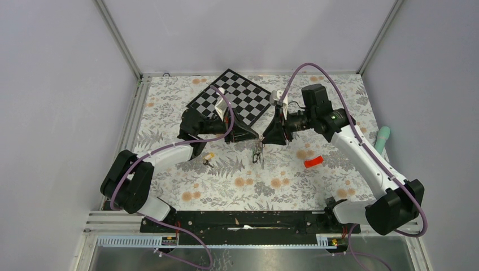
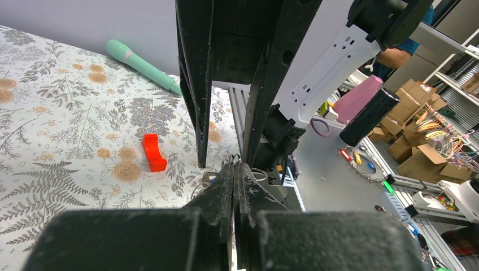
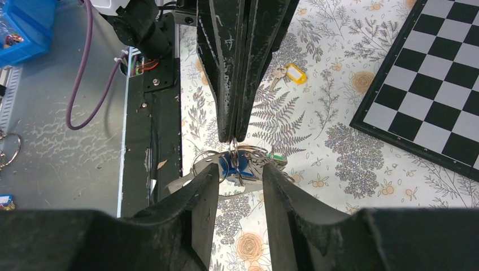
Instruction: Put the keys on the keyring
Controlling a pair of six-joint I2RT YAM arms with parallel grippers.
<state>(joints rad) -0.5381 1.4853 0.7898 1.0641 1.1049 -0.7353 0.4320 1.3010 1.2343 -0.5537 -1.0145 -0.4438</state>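
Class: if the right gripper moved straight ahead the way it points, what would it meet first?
Probably the blue-tagged key on the keyring, just ahead of the open right gripper. The shut left gripper, which seems to hold that bundle, lies right behind, though depth is unclear.

Soft, even white light falls from overhead, leaving only faint shadows beneath the arms on the floral tablecloth point(image 1: 226, 186). The overhead view is crisp. In the wrist views the left gripper point(image 2: 236, 169) and right gripper point(image 3: 240, 169) blur near the lens; the keyring point(image 3: 255, 160) glints.
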